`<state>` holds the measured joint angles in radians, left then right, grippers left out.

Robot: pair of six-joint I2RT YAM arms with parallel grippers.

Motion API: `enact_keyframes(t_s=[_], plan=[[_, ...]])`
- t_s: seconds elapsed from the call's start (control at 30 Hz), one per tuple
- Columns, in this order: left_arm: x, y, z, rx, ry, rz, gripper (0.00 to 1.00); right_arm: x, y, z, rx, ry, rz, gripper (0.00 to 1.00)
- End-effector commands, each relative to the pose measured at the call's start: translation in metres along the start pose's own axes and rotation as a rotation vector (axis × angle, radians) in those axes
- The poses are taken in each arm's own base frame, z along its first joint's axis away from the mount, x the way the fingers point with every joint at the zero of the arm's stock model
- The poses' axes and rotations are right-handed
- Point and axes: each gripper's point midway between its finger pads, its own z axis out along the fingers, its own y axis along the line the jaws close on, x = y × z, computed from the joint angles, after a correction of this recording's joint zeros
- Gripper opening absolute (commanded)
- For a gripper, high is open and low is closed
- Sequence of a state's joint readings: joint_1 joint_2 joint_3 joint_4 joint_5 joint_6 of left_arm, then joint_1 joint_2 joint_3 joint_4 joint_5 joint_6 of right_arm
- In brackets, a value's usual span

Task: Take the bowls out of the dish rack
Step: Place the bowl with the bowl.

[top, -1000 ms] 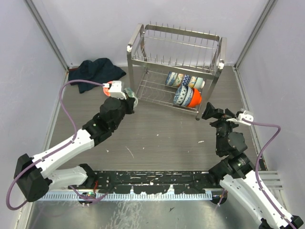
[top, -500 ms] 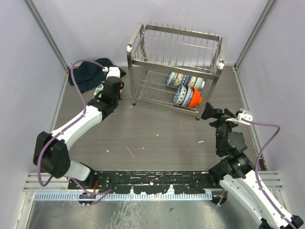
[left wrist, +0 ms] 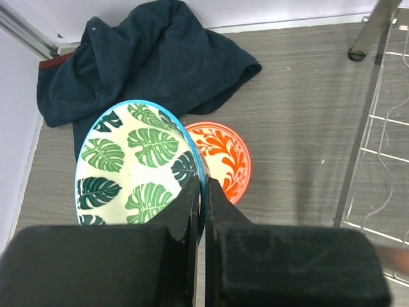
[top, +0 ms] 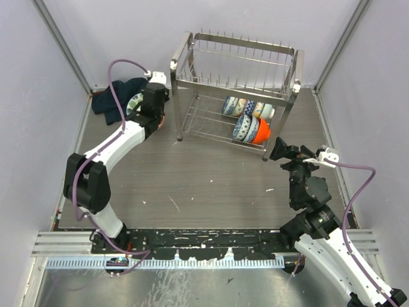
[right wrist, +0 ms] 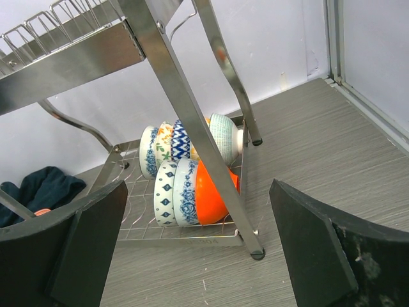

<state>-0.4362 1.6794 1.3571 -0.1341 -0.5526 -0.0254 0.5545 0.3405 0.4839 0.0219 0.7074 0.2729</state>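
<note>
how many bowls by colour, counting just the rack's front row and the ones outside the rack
green leaf-patterned bowl, held by the left gripper: 1
red-orange patterned bowl, outside the dish rack: 1
blue and white patterned bowls, front row: 2
plain orange bowl, front row: 1
total: 5

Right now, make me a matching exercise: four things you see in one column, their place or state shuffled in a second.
1. leaf-patterned bowl
2. red-patterned bowl
3. orange bowl
4. right gripper

A. open, empty
B. on the dish rack lower shelf
C. pinched by the left gripper
D. on the table beside the dark cloth

Pairs: 1-C, 2-D, 3-B, 4-A
</note>
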Motion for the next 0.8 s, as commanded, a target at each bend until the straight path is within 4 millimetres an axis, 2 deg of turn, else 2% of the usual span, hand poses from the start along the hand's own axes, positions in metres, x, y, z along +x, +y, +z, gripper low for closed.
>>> enact_keyframes(t_s=[0.0, 0.27, 0.77], plan=[[-0.024, 0.000, 0.016, 0.006, -0.070, -0.020, 0.00, -0.012, 0.007, 0.001, -0.020, -0.036, 0.041, 1.00], [-0.009, -0.005, 0.039, 0.039, -0.075, -0.056, 0.00, -0.013, 0.008, 0.001, -0.021, -0.038, 0.042, 1.00], [0.015, -0.020, 0.063, 0.072, -0.035, -0.072, 0.00, -0.013, 0.007, 0.001, -0.015, -0.038, 0.038, 1.00]])
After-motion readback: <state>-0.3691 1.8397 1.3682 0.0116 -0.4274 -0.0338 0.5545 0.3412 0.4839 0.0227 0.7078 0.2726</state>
